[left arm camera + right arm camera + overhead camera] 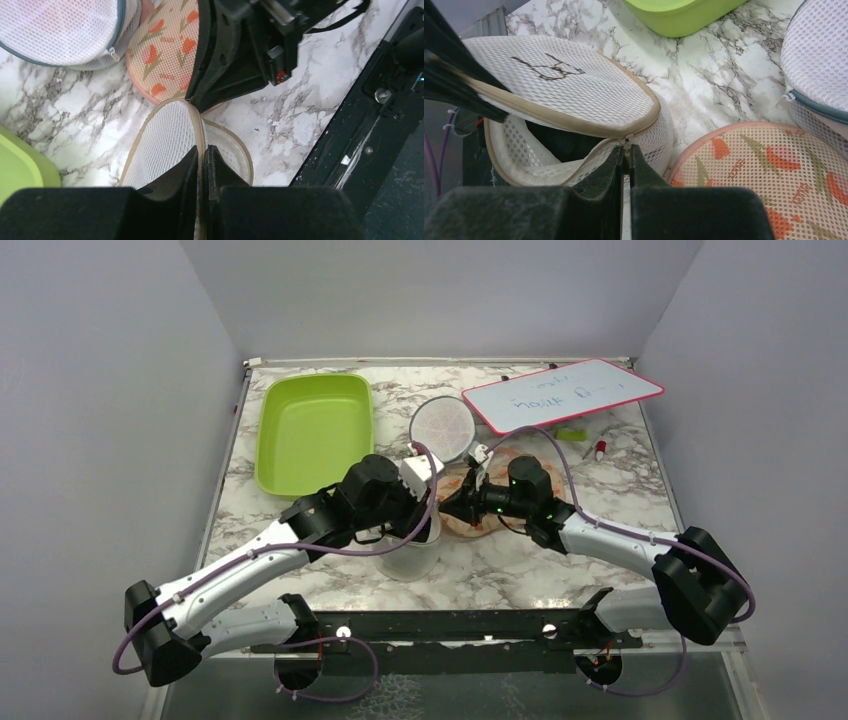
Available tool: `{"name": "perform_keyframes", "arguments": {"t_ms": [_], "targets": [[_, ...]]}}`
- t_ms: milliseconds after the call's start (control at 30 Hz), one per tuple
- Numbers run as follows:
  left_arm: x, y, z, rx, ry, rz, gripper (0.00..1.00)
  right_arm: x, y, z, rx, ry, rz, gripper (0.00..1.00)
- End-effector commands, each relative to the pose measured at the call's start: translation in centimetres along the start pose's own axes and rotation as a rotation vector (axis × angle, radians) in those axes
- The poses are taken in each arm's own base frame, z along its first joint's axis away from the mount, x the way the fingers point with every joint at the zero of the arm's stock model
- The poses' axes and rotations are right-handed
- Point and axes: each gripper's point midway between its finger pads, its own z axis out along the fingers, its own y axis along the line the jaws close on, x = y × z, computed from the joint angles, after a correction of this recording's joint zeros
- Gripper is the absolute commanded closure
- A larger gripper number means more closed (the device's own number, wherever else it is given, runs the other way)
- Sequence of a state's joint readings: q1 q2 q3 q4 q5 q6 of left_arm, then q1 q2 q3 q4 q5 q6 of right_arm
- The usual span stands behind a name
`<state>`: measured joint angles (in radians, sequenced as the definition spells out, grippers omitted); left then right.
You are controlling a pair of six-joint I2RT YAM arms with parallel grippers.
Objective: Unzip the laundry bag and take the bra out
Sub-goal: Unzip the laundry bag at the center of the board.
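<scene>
Right gripper (625,156) first: fingers pressed together, nipping the seam of the laundry bag (574,85) right where the tan rim (644,120) meets the zip. A small pull sits just above the tips; whether the pull itself is between the pads, I can't tell. Over to the left gripper (202,156), likewise clamped tight, pinching the rim edge-on at the bottom centre of its own view, with mesh to either side.

Out from the hands now. In the right wrist view the bag fills the left half of the frame, its cream face with the little bra drawing lifted like a lid. A gap runs from the right fingertips away toward the left. Something dark shows in that gap, very likely the bra (555,145), though no strap or tag is visible.

So the geometry that matters is this: the mouth opens leftward from the right fingers, the zip line curves round the rim, and the dark fabric lies just up and left of the right tips. I'd judge the right arm nearer to it, with the left one holding the lid up.

Further out, the orange floral pouch (754,172) touches the bag's right side, the plain mesh pod (55,30) lies beyond, and the green tray (312,430) sits upper left on the marble table (520,575).
</scene>
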<state>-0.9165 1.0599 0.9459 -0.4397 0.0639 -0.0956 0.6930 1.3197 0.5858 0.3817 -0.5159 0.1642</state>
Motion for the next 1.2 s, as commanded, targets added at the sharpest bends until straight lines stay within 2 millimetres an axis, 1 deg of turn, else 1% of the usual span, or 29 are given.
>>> {"name": "perform_keyframes", "arguments": {"t_ms": [0,133,200,267,333,367,400,433,467,567,667,800,833,867,900,1000,1167], "targets": [[-4.8,-1.8,-3.0,0.096,-0.184,0.078,1.00,-0.9,-1.3,0.4,0.078,-0.025,0.045,0.99],[-5.3,-2.7,-4.0,0.140,-0.215,0.070,1.00,-1.2,-2.1,0.5,0.121,-0.012,0.047,0.99],[-4.8,-2.8,-3.9,0.144,-0.215,0.066,1.00,-1.3,-2.9,0.4,0.171,-0.015,0.049,0.99],[-4.5,-2.4,-4.0,0.123,-0.213,0.051,1.00,-1.3,-3.8,0.3,0.216,-0.005,0.043,0.99],[-3.8,-1.9,-3.9,0.096,-0.203,0.028,1.00,-1.7,-3.7,0.3,0.207,0.011,0.025,0.99],[-3.4,-1.7,-3.7,0.080,-0.194,0.016,1.00,-2.0,-3.1,0.3,0.176,0.007,0.007,0.99],[-2.9,-1.3,-3.5,0.062,-0.183,0.004,0.89,-2.5,-2.5,0.2,0.142,-0.003,-0.024,0.99],[-2.5,-1.0,-3.3,0.040,-0.170,-0.012,0.75,-2.8,-1.9,0.0,0.110,-0.015,-0.049,0.99],[-2.2,-0.6,-3.1,0.019,-0.155,-0.026,0.67,-3.0,-1.3,-0.1,0.082,-0.022,-0.061,0.99],[-1.6,-0.4,-2.4,0.001,-0.119,-0.064,0.52,-3.1,0.0,-0.3,0.014,0.002,-0.077,0.99],[-1.6,-0.2,-1.3,-0.008,-0.084,-0.068,0.41,-2.9,1.1,-0.4,-0.050,0.017,-0.077,0.99],[-2.8,-0.3,-0.4,-0.009,-0.074,-0.083,0.20,-2.5,1.3,-0.4,-0.059,0.045,-0.061,0.99],[-3.2,-0.4,-0.2,-0.002,-0.075,-0.076,0.17,-2.4,1.4,-0.5,-0.061,0.049,-0.057,0.99],[-3.5,-0.4,-0.1,0.001,-0.074,-0.065,0.12,-2.3,1.4,-0.5,-0.061,0.049,-0.055,0.99],[-3.6,-0.3,0.0,-0.009,-0.066,-0.059,0.09,-2.4,1.5,-0.5,-0.061,0.048,-0.050,0.99],[-3.5,-0.2,0.6,-0.020,-0.046,-0.053,0.09,-2.7,1.7,-0.6,-0.062,0.046,-0.036,0.99],[-1.6,0.2,1.7,-0.081,0.024,-0.015,0.10,-3.4,1.8,-0.7,-0.057,0.022,-0.025,0.99]]}}
